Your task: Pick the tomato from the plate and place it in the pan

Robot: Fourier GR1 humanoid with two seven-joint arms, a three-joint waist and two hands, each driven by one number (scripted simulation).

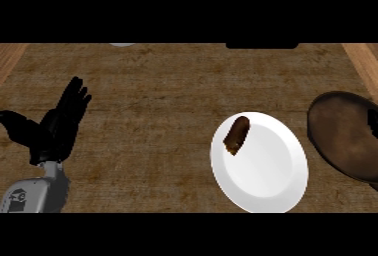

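A dark brown elongated piece lay on the upper left part of the white plate (260, 170), its long axis running nearly straight away from the robot and tipped slightly rightward at the far end. The brown pan (347, 135) sat just right of the plate on the bench (162, 90). The left hand (60, 125) rested at the view's left, fingers straight and released, holding nothing. Only the right hand's black fingertips showed, at the right edge over the pan.
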